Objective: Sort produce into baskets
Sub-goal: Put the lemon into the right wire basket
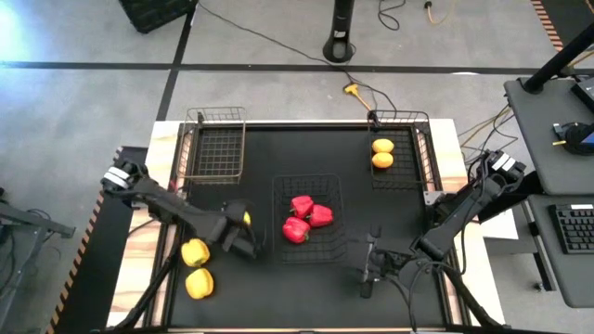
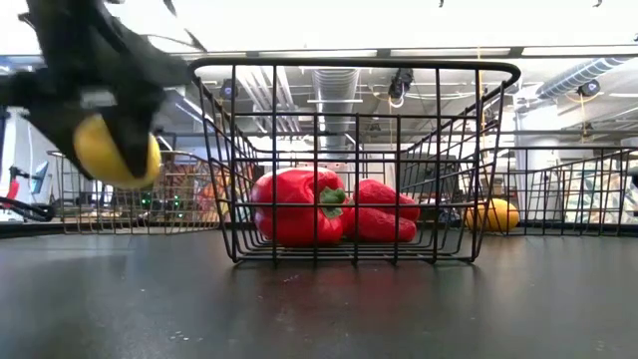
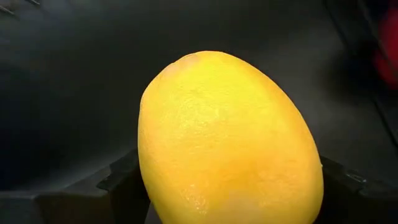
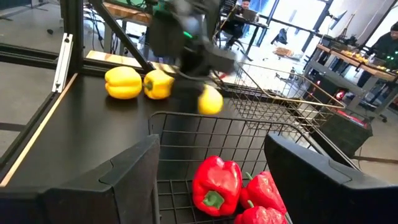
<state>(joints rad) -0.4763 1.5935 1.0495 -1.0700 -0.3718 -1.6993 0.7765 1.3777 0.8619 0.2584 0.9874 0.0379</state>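
Note:
My left gripper (image 1: 239, 232) is shut on an orange-yellow rounded fruit (image 3: 230, 143), left of the middle dark wire basket (image 1: 278, 186). The low view shows the fruit (image 2: 117, 150) above the table. Three red bell peppers (image 1: 304, 219) lie in that middle basket. Two yellow peppers (image 1: 196, 266) lie on the table at the near left. Two orange-yellow fruits (image 1: 382, 153) lie in the dark basket (image 1: 422, 139) at the far right. The copper-toned basket (image 1: 213, 116) stands at the far left. My right gripper (image 1: 368, 271) is open and empty, near the middle basket's near right corner. My left gripper pinches the fruit between its two fingers, one on each of its opposite sides (image 3: 152, 180). The fingers (image 3: 121, 183) slant down from the table's left. The fruit is lifted clear of the table (image 2: 117, 150).
The black mat (image 1: 306, 297) is bare along the near edge between the arms. The middle basket's wire wall (image 4: 186, 134) stands right in front of my right gripper. Cables and a stand's foot (image 1: 342, 46) lie on the floor beyond the table.

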